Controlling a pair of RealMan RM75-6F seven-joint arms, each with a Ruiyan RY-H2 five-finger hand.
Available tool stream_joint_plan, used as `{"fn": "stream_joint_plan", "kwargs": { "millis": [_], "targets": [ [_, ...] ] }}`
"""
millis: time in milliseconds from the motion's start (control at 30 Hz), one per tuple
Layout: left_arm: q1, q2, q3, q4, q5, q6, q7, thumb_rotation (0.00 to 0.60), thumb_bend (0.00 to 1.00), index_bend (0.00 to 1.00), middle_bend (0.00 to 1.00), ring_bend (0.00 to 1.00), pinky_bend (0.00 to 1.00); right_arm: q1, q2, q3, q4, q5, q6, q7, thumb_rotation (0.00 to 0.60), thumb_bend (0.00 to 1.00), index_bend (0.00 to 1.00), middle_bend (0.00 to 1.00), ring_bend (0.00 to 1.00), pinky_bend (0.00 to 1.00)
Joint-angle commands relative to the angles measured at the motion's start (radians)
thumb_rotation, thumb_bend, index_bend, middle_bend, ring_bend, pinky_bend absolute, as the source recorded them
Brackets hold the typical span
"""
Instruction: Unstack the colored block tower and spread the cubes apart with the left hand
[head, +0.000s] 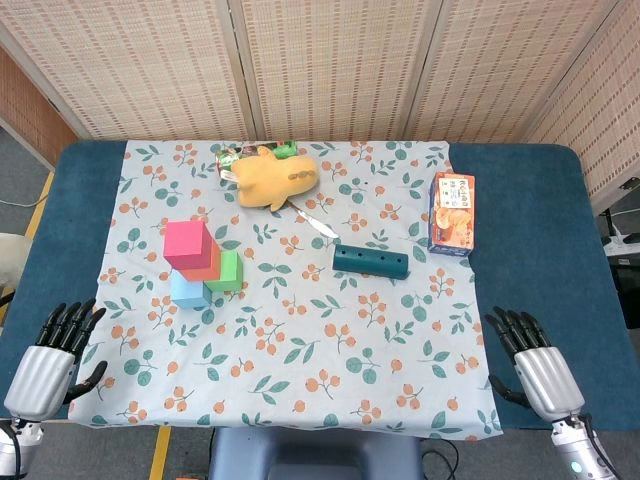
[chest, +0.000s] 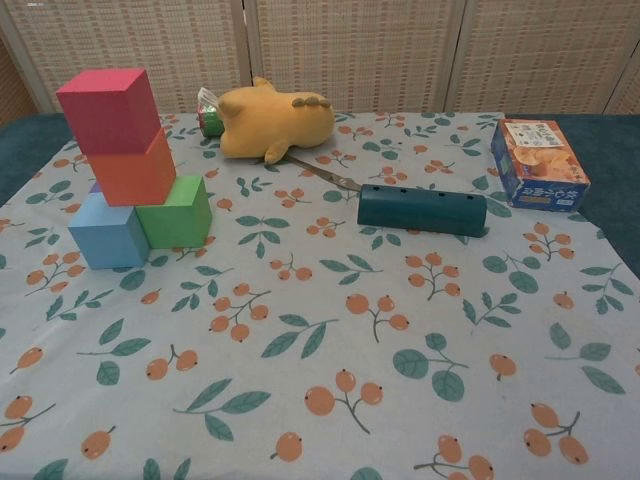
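Note:
The block tower stands at the left of the floral cloth. A pink cube (head: 188, 244) (chest: 108, 108) tops an orange-red cube (head: 204, 267) (chest: 134, 170), which rests on a light blue cube (head: 188, 289) (chest: 107, 232) and a green cube (head: 227, 272) (chest: 178, 211). A hint of purple shows behind them in the chest view. My left hand (head: 55, 350) hovers at the near left table edge, well short of the tower, fingers spread and holding nothing. My right hand (head: 530, 358) is at the near right edge, also spread and holding nothing. Neither hand appears in the chest view.
A yellow plush toy (head: 275, 178) (chest: 275, 121) lies at the back centre beside a green packet (head: 235, 157). A dark teal bar with holes (head: 371, 261) (chest: 421, 209) lies mid-table, a metal utensil (head: 316, 222) behind it. An orange snack box (head: 451, 213) (chest: 538, 163) stands at right.

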Motion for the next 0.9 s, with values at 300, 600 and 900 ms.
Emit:
{"fn": "stream_joint_plan", "kwargs": {
  "millis": [300,600,900],
  "targets": [
    [-0.080,0.004,-0.035,-0.066,0.029,-0.042,-0.088,0.600,0.35,0.00,0.00,0.00,0.05,-0.001,0.010,-0.002,-0.007,-0.005,0.003,0.016,0.600,0.19,0.00,0.00,0.00,0.00],
    [-0.293,0.059,-0.203,-0.215,-0.087,-0.252,-0.099,0.600,0.35,0.00,0.00,0.00,0.04,0.011,0.001,0.002,-0.002,0.017,-0.031,0.002,0.600,0.19,0.00,0.00,0.00,0.00],
    [-0.487,0.044,-0.272,-0.190,-0.306,-0.592,-0.012,0.600,0.33,0.00,0.00,0.00,0.04,0.018,-0.005,0.025,0.000,0.058,-0.041,-0.004,0.600,0.19,0.00,0.00,0.00,0.00]
  ]
}}
